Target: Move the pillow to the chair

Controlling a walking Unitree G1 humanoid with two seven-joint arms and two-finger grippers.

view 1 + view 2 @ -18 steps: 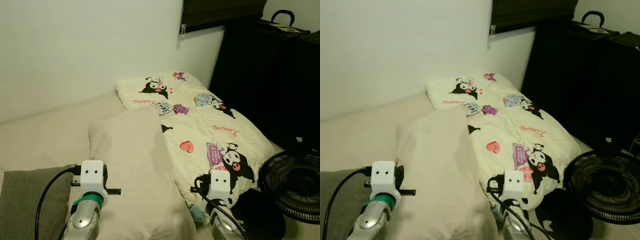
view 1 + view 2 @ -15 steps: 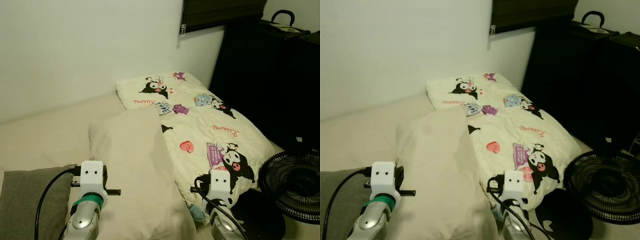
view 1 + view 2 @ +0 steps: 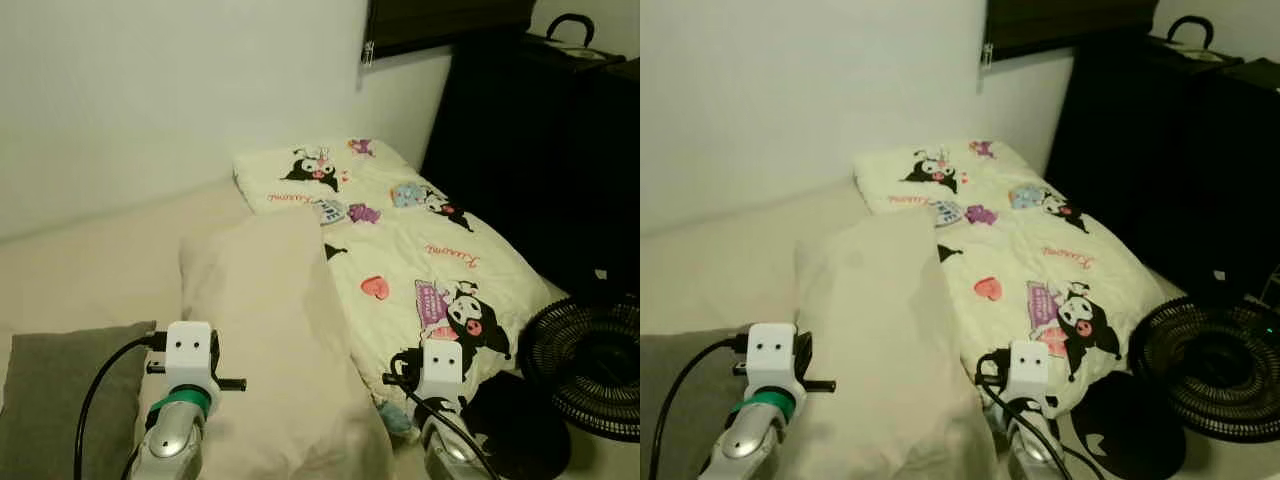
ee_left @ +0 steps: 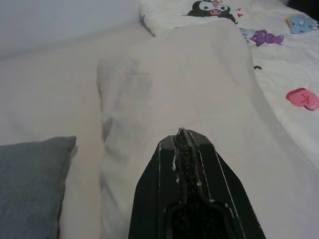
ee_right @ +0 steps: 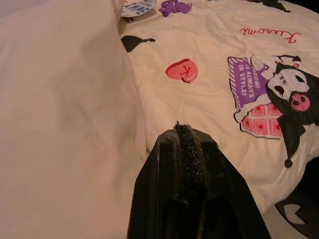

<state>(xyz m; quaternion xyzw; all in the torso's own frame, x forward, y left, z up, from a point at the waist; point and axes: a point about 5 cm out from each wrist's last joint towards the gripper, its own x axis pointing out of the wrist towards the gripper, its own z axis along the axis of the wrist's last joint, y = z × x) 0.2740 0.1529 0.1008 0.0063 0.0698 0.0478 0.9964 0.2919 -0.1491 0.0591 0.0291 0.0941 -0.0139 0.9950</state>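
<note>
A long cream pillow point(image 3: 270, 330) lies lengthwise on the bed, its far end near the cartoon-print quilt point(image 3: 430, 250). In the left wrist view my left gripper point(image 4: 183, 133) is shut with nothing in it, hovering over the pillow point(image 4: 189, 84) near its left side. In the right wrist view my right gripper point(image 5: 185, 130) is also shut and empty, above the seam where the pillow point(image 5: 65, 99) meets the quilt point(image 5: 239, 64). Both wrists show at the bottom of the eye views, one on each side of the pillow's near end.
A grey cushion point(image 3: 60, 400) lies on the bed at the near left. A black floor fan point(image 3: 585, 365) stands at the right beside the bed, with dark furniture point(image 3: 540, 140) behind it. A white wall point(image 3: 180, 90) runs along the bed's far side.
The camera has tipped slightly, shifting the whole scene. Both grippers stay shut over the pillow's near end, and the pillow lies as before.
</note>
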